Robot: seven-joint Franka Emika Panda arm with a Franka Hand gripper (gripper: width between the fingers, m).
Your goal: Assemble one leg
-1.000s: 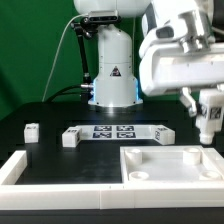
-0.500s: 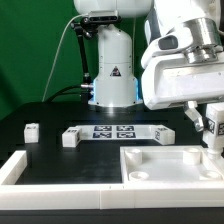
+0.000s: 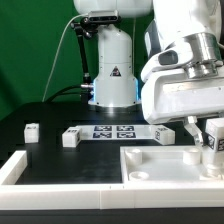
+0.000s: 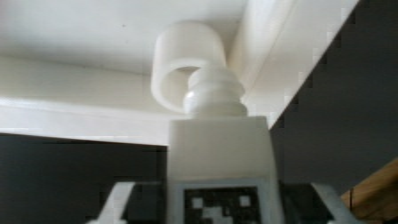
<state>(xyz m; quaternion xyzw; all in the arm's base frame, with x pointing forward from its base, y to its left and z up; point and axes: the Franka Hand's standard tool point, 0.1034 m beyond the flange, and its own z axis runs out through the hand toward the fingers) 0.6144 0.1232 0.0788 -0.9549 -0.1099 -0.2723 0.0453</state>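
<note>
Small white tagged plastic leg clamped in the gripper, above the large white square tabletop's corner. Likely light, rigid, slick; hold flat sides.

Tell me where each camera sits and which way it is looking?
Exterior view: off the arm, in front of the table, facing across it at the robot's base. It shows the arm, the gripper, the marker board and the tabletop.
Wrist view: on the wrist, looking along the gripper at the held leg and a socket in the tabletop. Only the gripper's edges show.
Shared: the held leg and the white tabletop.
</note>
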